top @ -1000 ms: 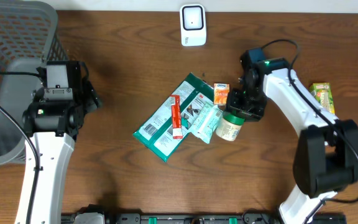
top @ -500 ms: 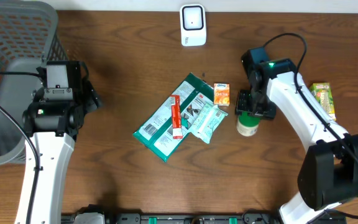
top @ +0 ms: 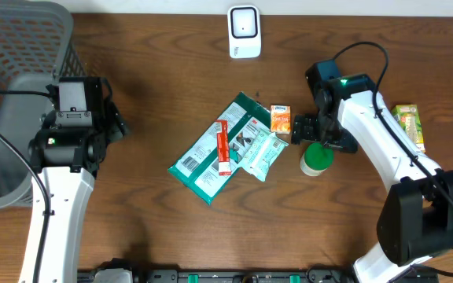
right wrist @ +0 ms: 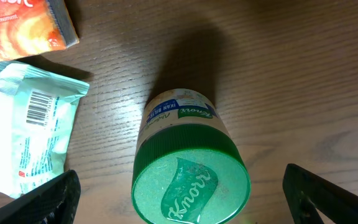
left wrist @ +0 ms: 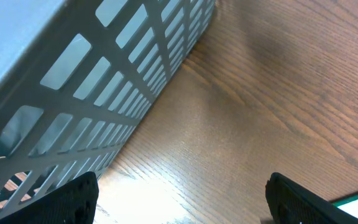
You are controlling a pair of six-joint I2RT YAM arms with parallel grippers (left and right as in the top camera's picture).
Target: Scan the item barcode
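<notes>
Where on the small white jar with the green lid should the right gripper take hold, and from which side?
Likely the round green lid, from straight above: the small white jar stands upright and the open right gripper straddles it.

- A jar (right wrist: pixel 190 155) stands upright on the wooden table (right wrist: pixel 303 68), its green lid (right wrist: pixel 191 186), marked "Knorr", facing the camera.
- The gripper (right wrist: pixel 185 199) has its jaws spread wide; the dark fingertips (right wrist: pixel 48 198) show at the lower corners, either side of the jar and clear of it.
- A pale pouch (right wrist: pixel 23 146) lies left of the jar, barcode (right wrist: pixel 38 107) up.
- An orange packet (right wrist: pixel 23 25) lies at the top left.
</notes>
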